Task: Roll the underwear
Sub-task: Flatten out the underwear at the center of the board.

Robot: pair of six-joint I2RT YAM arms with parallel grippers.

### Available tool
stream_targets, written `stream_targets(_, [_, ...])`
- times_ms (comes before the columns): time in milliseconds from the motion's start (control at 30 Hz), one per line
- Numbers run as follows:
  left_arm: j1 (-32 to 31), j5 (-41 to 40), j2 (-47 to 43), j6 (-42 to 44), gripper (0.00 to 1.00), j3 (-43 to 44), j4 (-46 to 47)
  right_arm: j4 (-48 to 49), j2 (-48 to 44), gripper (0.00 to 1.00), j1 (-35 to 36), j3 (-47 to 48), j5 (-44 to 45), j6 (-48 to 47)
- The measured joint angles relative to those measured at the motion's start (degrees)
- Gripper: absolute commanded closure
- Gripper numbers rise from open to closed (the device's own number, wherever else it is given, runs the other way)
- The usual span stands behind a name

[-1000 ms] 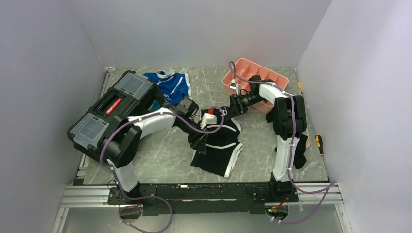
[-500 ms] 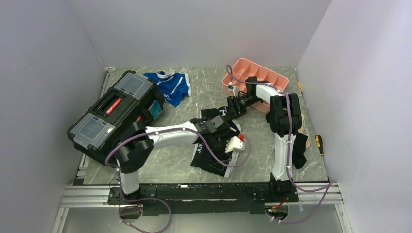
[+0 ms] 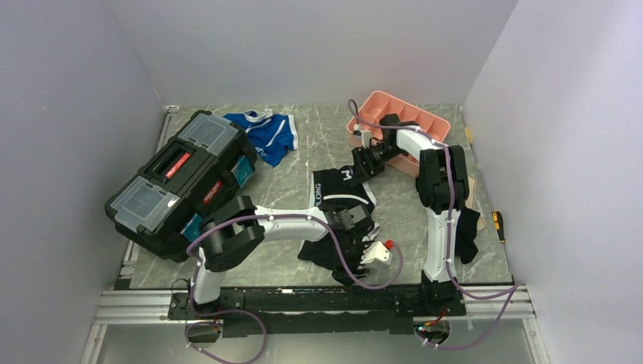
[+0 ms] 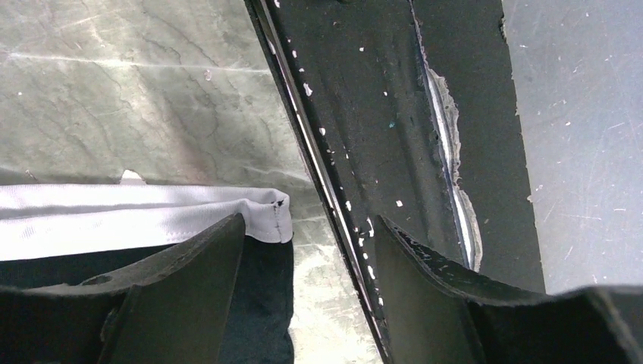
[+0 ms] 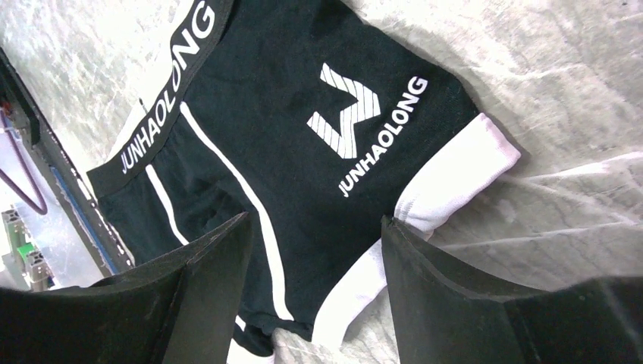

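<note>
Lying on the desk point(image 3: 303, 144), the underwear point(image 3: 334, 199) (black, white-striped) spans 12 to 6 o'clock. The left pincer point(image 4: 307, 224) gapes empty over its 6 o'clock hem; the right pincer point(image 5: 315, 220) hovers open, empty, above the 12 o'clock end.

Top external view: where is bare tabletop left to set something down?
Bare marble lies between the blue briefs and pink tray, and between the toolbox and the underwear. The near edge is crowded by the left arm and its end effector.
</note>
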Motion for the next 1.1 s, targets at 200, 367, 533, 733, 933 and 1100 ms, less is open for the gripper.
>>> stream_targets(200, [-0.33,-0.04,0.52,1.16,0.32,0.59,-0.61,-1.03,0.98,0.34,0.07,2.08,1.09,-0.70])
stream_targets(367, [-1.66,-0.33,0.52,2.36,0.32,0.61,-0.63,-2.29,1.81,0.34,0.35,3.85,2.16,-1.27])
stream_targets(533, [-3.69,-0.74,0.52,2.60,0.32,0.66,-0.61,-3.23,1.99,0.34,0.98,4.72,3.32,-2.19])
stream_targets(733, [-4.11,-1.84,0.44,1.42,0.29,0.68,-0.22,-4.81,1.99,0.29,1.44,5.25,3.65,-4.70])
stream_targets(933, [-4.07,-3.76,0.09,-2.08,0.23,0.81,0.13,-7.96,0.98,0.25,1.84,5.40,3.45,-8.26])
stream_targets(1100, [-2.56,-6.12,-0.48,-4.35,0.10,0.96,0.50,-10.36,-3.10,0.21,1.88,5.44,2.21,-10.54])
